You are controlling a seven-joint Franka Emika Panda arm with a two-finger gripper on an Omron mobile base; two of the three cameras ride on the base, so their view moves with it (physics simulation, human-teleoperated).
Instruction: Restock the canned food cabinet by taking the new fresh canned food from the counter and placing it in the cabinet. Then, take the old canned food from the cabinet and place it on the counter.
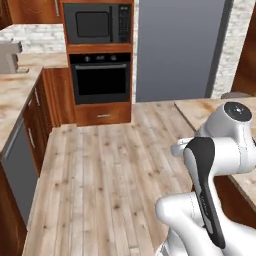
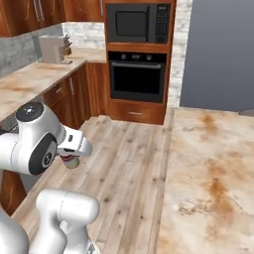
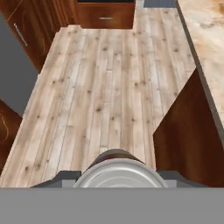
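Can (image 3: 117, 173) clamped between the fingers, grey metal top toward the hand camera, reddish-brown side just showing above it. Seen also from the right base camera as a small reddish shape (image 2: 70, 161) tucked under the gripper (image 2: 72, 158), well above the plank floor (image 1: 110, 175). Probably the old canned food, though label colours too hidden to confirm. Carried in mid-air beside the island surface (image 2: 213, 168), not yet over it; dark wood side panel (image 3: 188, 144) of the island close on the right of the hand view. Judged late in the task: old can apparently out of the cabinet and in transit. Left to do: swing over the stone top, set the can down upright, release. Whether the fresh can already sits on its shelf cannot be told.
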